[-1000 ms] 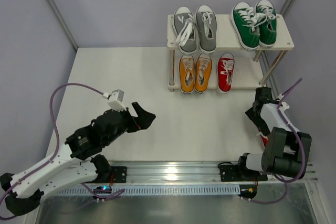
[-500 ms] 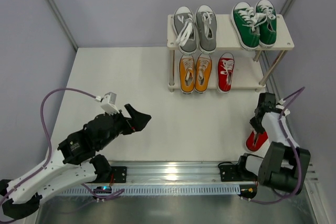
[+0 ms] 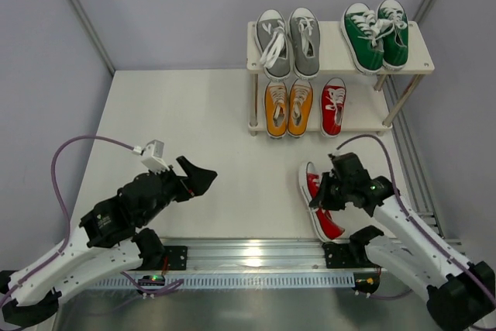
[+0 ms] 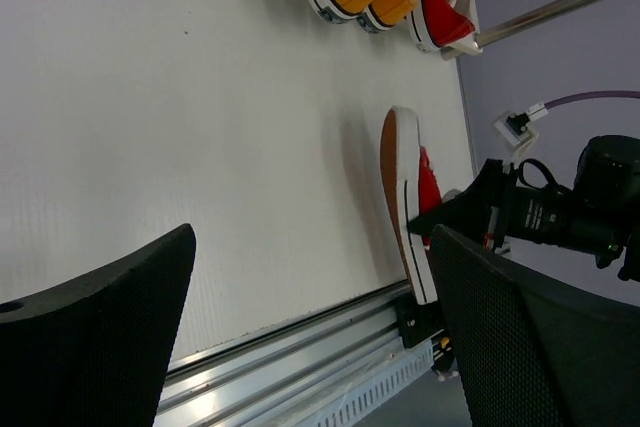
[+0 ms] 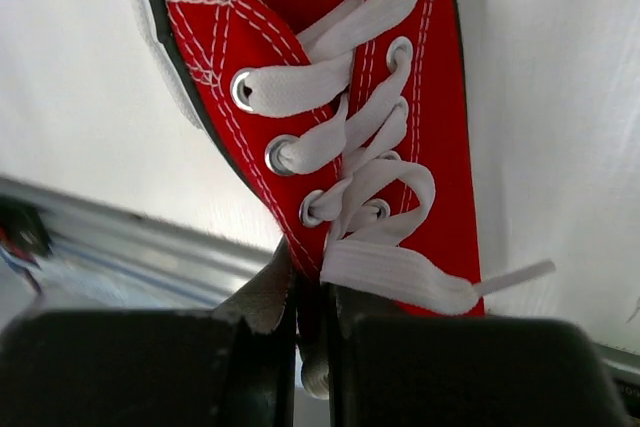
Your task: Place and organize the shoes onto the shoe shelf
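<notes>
The white worktop (image 3: 178, 114) is sitting between pale grey walls (image 3: 170, 5). The shoe shelf (image 3: 332, 53) is standing at its far right, carrying a grey pair (image 3: 288, 40) and a green pair (image 3: 376, 35) above, and an orange pair (image 3: 288, 108) and a single red shoe (image 3: 334, 106) below. Near the front rail (image 3: 256, 249), the right fingers (image 5: 150, 372) are clamping the loose red shoe (image 3: 332, 225) by its collar edge. The left fingers (image 4: 90, 337) are hovering spread apart and empty.

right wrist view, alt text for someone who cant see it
Close-up of a red sneaker with white laces, pinched at its opening between two dark fingers at the bottom edge. White table behind it, metal rail at lower left.
</notes>
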Available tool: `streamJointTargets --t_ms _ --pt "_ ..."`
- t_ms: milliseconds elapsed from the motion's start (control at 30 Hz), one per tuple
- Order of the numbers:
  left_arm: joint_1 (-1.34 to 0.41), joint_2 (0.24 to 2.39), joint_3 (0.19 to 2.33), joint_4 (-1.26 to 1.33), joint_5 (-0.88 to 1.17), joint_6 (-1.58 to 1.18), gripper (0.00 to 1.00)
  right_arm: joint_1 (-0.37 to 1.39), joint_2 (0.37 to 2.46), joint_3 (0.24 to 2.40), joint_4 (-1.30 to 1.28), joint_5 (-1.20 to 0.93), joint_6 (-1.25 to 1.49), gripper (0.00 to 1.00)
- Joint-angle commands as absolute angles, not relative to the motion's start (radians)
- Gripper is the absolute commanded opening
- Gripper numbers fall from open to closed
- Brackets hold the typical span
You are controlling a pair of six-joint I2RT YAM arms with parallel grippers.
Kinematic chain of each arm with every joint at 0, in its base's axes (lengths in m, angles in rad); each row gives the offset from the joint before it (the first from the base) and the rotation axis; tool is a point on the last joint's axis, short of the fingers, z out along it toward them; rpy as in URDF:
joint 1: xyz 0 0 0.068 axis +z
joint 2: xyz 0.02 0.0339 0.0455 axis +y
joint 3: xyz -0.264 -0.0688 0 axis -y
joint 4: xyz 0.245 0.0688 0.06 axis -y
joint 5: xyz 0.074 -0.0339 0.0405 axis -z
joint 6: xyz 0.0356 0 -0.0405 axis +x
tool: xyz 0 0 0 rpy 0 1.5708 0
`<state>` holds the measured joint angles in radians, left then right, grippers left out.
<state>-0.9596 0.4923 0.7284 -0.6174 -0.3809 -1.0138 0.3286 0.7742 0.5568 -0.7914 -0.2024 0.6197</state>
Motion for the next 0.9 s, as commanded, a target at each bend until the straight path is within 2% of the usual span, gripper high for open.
streamJointTargets --t_ms 0,167,400,433,467,533,567,600,633,800,867 --pt "-0.954 0.474 0.739 -0.652 -0.426 -1.017 0.96 0.576 0.848 0.618 -0.801 -0.221 0.6 0.04" --pt "-0.953 0.436 0.739 -0.684 -0.466 -1.034 0.96 0.794 1.192 0.82 -0.73 -0.112 0.476 0.04" --pt "-0.954 0.388 0.773 -0.752 -0.528 -1.045 0.95 0.874 1.507 1.112 -0.575 -0.078 0.385 0.04" --pt "-0.953 0.381 0.779 -0.768 -0.535 -1.045 0.95 0.885 1.538 1.176 -0.581 -0.054 0.388 0.1" --pt "-0.953 0.376 0.787 -0.778 -0.541 -1.048 0.95 0.914 1.561 1.199 -0.589 -0.042 0.393 0.36" --pt "-0.954 0.368 0.793 -0.798 -0.554 -1.051 0.95 0.94 1.594 1.227 -0.586 -0.005 0.41 0.52" --pt "-0.954 0.362 0.796 -0.805 -0.557 -1.052 0.95 0.962 1.595 1.224 -0.577 -0.005 0.422 0.75" --pt "-0.954 0.359 0.796 -0.811 -0.561 -1.058 0.95 0.971 1.594 1.215 -0.566 -0.005 0.454 0.84" --pt "-0.954 0.354 0.796 -0.816 -0.566 -1.06 0.95 0.977 1.588 1.191 -0.561 -0.005 0.465 0.98" --pt "-0.954 0.344 0.788 -0.825 -0.577 -1.057 0.95 1.003 1.452 1.076 -0.486 0.079 0.5 1.0" --pt "-0.953 0.35 0.788 -0.819 -0.577 -1.045 0.95 1.008 1.316 0.971 -0.428 0.133 0.491 1.0"
